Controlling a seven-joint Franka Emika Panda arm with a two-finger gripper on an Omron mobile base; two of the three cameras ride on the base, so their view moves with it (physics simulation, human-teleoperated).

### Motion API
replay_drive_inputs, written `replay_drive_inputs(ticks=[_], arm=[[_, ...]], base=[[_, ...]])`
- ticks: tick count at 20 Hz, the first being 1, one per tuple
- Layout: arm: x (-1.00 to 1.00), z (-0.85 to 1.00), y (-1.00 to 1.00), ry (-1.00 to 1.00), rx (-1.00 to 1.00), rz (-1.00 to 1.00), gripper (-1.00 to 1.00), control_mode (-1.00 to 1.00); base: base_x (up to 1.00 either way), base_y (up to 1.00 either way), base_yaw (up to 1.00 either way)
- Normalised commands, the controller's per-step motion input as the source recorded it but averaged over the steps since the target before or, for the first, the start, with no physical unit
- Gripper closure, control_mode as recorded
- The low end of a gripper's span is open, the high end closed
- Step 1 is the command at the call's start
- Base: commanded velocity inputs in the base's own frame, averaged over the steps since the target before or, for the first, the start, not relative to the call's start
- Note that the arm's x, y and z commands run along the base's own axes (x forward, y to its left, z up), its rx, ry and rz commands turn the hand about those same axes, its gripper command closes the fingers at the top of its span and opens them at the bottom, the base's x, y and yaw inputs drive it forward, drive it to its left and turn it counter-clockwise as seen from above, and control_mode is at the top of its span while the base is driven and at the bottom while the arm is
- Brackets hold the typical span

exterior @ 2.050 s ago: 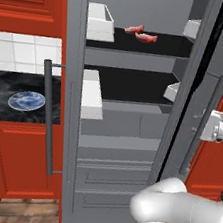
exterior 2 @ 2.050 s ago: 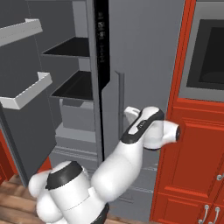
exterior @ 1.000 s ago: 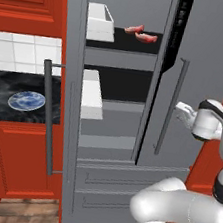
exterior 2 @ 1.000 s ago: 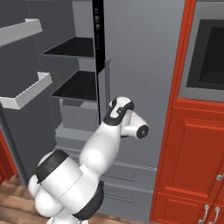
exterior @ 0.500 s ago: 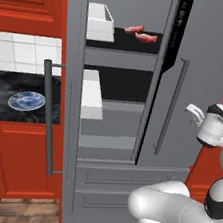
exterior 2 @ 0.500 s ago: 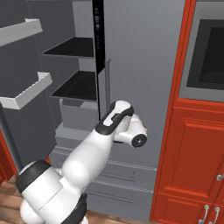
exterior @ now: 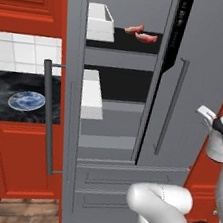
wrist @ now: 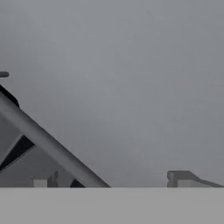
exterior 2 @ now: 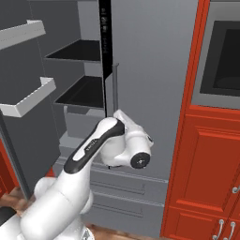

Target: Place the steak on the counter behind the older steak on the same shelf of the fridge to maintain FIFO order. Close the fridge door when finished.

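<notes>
Two pink steaks lie side by side on the fridge's upper black shelf (exterior: pixel 107 36): the steak (exterior: pixel 134 29) sits further back and the older steak (exterior: pixel 147 37) nearer the front. The fridge's right door (exterior: pixel 205 72) stands shut, with a black strip along its edge. My gripper (exterior: pixel 205 113) (exterior 2: pixel 123 116) (wrist: pixel 111 179) is open and holds nothing, close in front of that door, to the right of its bar handle (exterior 2: pixel 116 89) (wrist: pixel 48 146). Both fingertips show against the grey door panel. The black counter (exterior: pixel 5 92) lies at the left.
The fridge's left door (exterior: pixel 64 101) stands wide open with its bar handle (exterior: pixel 48 116) and white bins (exterior: pixel 92 94) (exterior 2: pixel 30 98). A blue plate (exterior: pixel 26 101) sits on the counter. Red cabinets and an oven (exterior 2: pixel 222 61) flank the fridge on the right. Grey drawers (exterior: pixel 118 180) run along the bottom.
The right fridge door has swung from partly open to shut. My hand followed it in, then drew slightly back to the right.
</notes>
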Motion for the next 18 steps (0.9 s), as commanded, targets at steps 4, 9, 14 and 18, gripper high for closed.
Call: replay_drive_inputs(ticks=[4, 9, 14, 18], arm=[[-0.81, 0.16, 0.45, -0.25, -0.13, 0.00, -1.00, -1.00], [-1.00, 0.56, 0.66, -0.18, -0.20, -0.01, -1.00, -1.00], [-1.00, 0.11, 0.89, 0.00, -0.28, -0.01, -1.00, -1.00], [-1.00, 0.00, 1.00, 0.01, -0.33, -0.04, -1.00, -1.00]], base=[[0.00, 0.00, 0.00], [0.00, 0.00, 0.00], [0.00, 0.00, 0.00], [0.00, 0.00, 0.00]])
